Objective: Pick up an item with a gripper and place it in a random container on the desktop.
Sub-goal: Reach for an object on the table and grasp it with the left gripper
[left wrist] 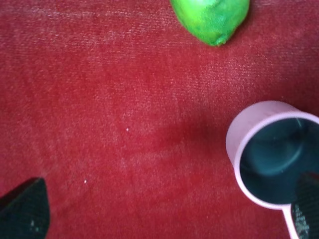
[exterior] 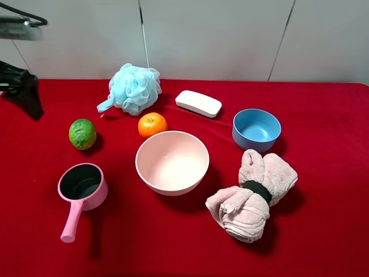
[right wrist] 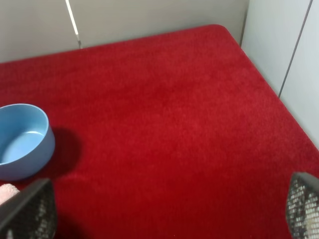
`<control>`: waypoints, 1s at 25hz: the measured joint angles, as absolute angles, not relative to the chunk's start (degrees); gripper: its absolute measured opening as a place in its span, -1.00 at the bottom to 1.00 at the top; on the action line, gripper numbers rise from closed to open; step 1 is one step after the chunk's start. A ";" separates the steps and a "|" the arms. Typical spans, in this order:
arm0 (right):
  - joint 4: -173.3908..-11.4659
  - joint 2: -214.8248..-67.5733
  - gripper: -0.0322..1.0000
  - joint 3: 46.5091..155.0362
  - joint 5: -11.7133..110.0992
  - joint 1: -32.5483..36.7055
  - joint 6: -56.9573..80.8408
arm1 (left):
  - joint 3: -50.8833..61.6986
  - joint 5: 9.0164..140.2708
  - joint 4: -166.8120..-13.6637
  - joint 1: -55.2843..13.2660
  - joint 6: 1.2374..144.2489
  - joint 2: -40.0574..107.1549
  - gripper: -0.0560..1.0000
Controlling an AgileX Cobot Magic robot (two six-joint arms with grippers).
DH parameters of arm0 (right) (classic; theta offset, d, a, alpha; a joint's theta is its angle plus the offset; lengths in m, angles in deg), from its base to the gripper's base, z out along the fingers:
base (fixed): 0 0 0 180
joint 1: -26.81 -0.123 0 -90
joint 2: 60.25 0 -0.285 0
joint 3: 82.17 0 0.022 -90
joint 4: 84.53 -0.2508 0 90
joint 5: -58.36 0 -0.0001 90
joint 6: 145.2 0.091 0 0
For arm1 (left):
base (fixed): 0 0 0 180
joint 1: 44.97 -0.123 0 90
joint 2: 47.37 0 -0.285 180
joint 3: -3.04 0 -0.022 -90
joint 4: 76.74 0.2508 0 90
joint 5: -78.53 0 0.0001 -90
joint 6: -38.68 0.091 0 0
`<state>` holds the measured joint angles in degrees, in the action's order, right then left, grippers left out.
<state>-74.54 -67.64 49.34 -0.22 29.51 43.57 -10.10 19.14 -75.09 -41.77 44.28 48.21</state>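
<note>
- Fruit (left wrist: 212,20), bumpy and green, lies on the red counter (left wrist: 99,99) ahead of the left hand (left wrist: 164,211), untouched by it.
- The left hand is spread wide and holds nothing; the pink saucepan (left wrist: 238,144) sits close by one finger (left wrist: 305,211).
- The right hand (right wrist: 164,209) gapes too, empty, with the blue bowl (right wrist: 22,139) ahead of it.
- Past the saucepan from the left hand stands the pale pink bowl (exterior: 172,164), just beside the orange (exterior: 152,124).

No text, label, brand, number or sign readable in any view. White case (exterior: 198,103), far centre: lid plain, nothing legible on it.
</note>
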 joint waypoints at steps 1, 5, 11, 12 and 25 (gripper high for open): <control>-74.54 -67.64 0.41 49.34 -0.22 29.51 43.57 | -9.76 19.28 -75.09 -41.77 44.28 49.47 0.92; -74.54 -67.64 0.41 49.34 -0.22 29.51 43.57 | -9.44 21.12 -75.09 -41.77 44.28 53.33 0.92; -74.54 -67.64 0.41 49.34 -0.22 29.51 43.57 | -9.18 25.10 -74.59 -41.04 44.28 57.10 0.92; -74.54 -67.64 0.41 49.34 -0.22 29.51 43.57 | -9.03 25.95 -74.34 -40.58 44.23 57.50 0.92; -74.54 -67.64 0.41 49.34 -0.22 29.51 43.57 | -7.39 31.35 -71.24 -34.47 38.68 64.97 0.92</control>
